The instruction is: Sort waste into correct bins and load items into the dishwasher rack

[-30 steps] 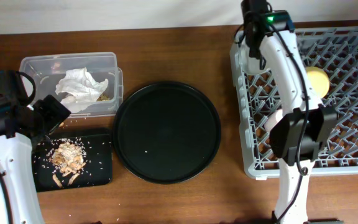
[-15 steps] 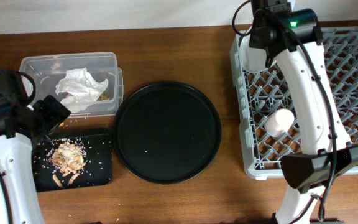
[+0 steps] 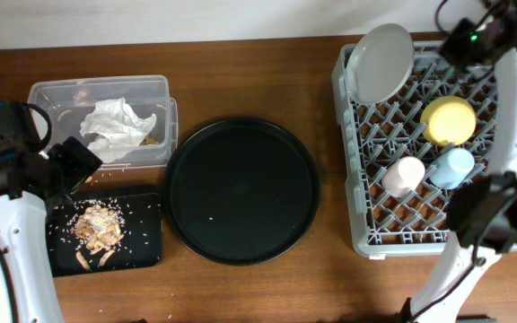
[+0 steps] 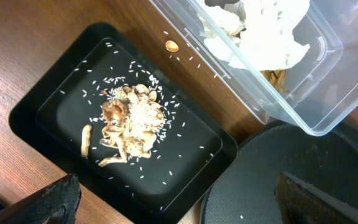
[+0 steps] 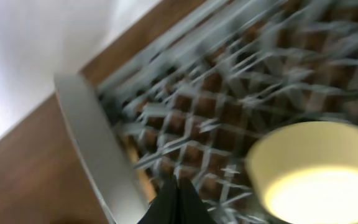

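Note:
The grey dishwasher rack (image 3: 510, 193) stands at the right. In it a pale grey plate (image 3: 380, 61) stands on edge at the back left corner, with a yellow bowl (image 3: 448, 120), a pink cup (image 3: 405, 174) and a light-blue cup (image 3: 451, 166). My right gripper (image 3: 460, 40) is shut and empty above the rack's back; its blurred view shows shut fingers (image 5: 176, 199), the plate's edge (image 5: 98, 155) and the bowl (image 5: 316, 180). My left gripper (image 4: 185, 208) is open and empty over the shallow black tray (image 4: 36, 118) holding food scraps (image 4: 129, 124). The napkin (image 3: 115, 126) lies in the clear box (image 3: 52, 94). Chopsticks are not in view.
A large round black tray (image 3: 240, 188) lies mid-table between the bins and the rack. A few rice grains and one brown bit (image 4: 172, 45) lie on the wood between the clear box and the black tray.
My right arm has swung from the rack's back left corner to its back right, uncovering the plate, bowl and cups. The left arm has not moved.

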Tool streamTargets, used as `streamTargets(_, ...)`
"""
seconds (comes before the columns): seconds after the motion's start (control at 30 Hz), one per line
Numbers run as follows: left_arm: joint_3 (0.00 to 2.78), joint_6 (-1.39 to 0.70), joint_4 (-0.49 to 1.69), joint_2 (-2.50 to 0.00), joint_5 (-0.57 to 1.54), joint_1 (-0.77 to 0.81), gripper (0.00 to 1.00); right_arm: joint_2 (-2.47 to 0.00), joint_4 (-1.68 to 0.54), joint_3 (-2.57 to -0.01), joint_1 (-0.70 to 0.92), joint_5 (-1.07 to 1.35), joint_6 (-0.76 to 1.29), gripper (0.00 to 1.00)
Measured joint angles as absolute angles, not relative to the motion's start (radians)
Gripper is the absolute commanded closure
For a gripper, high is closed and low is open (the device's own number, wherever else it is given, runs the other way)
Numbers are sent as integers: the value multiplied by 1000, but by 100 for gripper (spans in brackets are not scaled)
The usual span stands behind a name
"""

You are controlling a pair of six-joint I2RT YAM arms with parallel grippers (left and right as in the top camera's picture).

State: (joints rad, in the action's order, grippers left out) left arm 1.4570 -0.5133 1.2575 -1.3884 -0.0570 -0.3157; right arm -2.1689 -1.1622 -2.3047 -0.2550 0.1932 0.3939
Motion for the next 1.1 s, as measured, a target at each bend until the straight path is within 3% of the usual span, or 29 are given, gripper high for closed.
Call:
streamTargets(0.53,1457,-513,1258,-1388,-57,-316,1,-2245,-1147,-2300,-204,515,258,96)
streamTargets(0.9,1457,-513,1258,-1388,-57,-316,1,-1961,-1249,-2317,-198,533,231,95)
streamTargets(1.1,1457,-513,1257,-1388,-57,-316,1,-1747,-1497,-2321,-145,516,183,93)
